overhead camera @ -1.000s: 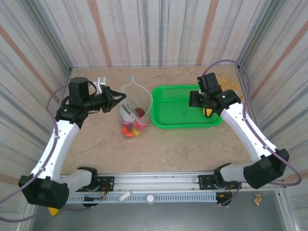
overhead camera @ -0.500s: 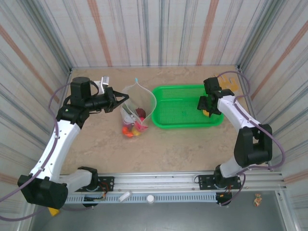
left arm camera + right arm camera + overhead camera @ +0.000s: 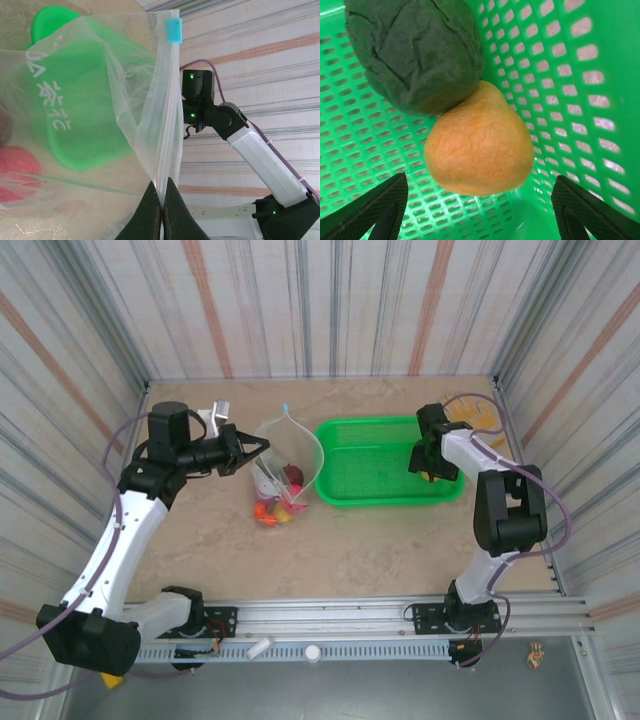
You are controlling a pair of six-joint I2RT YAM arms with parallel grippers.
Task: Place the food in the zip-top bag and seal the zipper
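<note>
Striped walls (image 3: pixel 300 300) surround a beige table (image 3: pixel 350 540), where the left gripper (image 3: pixel 161 187) is fully closed on the zipper (image 3: pixel 167 100) of the zip-top bag (image 3: pixel 125 75). The bag stands open just in front of it, with several food pieces (image 3: pixel 278 508) inside. The right gripper (image 3: pixel 477 197) is wide open (holding nothing), and between its fingers lies an orange fruit (image 3: pixel 480 145), touching a dark green one (image 3: pixel 415 50) in the green basket (image 3: pixel 570 75).

Top external: high, behind rig, tilted down and forward, far; takes in whole table (image 3: pixel 350 550).
Left wrist: behind left gripper (image 3: pixel 161 192), looks out along fingertips; zip-top bag (image 3: pixel 125 75) very near, right at tips; green basket (image 3: pixel 75 125) and right arm (image 3: pixel 260 155) farther ahead.
Right wrist: looks straight down past right gripper (image 3: pixel 480 212), close over orange food (image 3: pixel 480 145) and dark green food (image 3: pixel 415 55) below tips.
Basket shared by all 3 views; bag by 2.
</note>
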